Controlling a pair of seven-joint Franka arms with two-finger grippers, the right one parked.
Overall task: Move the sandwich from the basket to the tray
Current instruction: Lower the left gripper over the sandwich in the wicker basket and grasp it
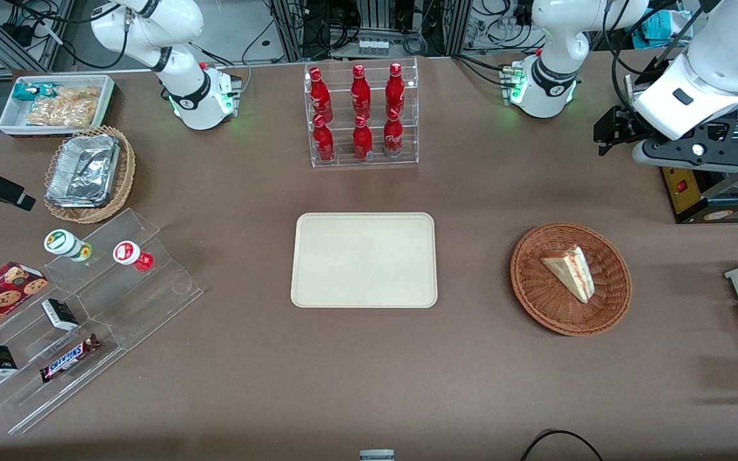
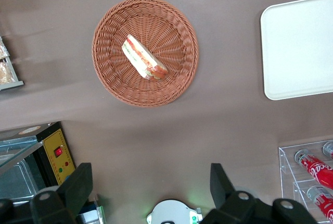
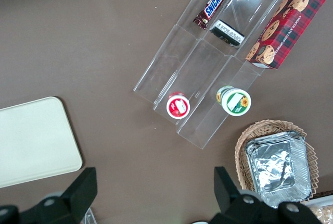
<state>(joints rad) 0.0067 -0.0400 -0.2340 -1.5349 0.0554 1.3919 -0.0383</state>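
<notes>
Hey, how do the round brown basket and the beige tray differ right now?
The basket is round, woven and reddish-brown; the tray is rectangular, smooth and cream. The basket holds the sandwich; the tray holds nothing. Both sit flat on the table, the basket toward the working arm's end. The pincer hangs open above the table, apart from both.

Even, diffuse overhead illumination is provided, and all views are rendered sharp. Soft, faint shadows are cast on the brown table [image 1: 247, 358] beside the tray [image 1: 364, 259] and basket [image 1: 571, 279]. Glare is seen on the foil pan [image 1: 82, 170], and the gripper [image 2: 151, 190], fingers spread, is shown dark.
</notes>
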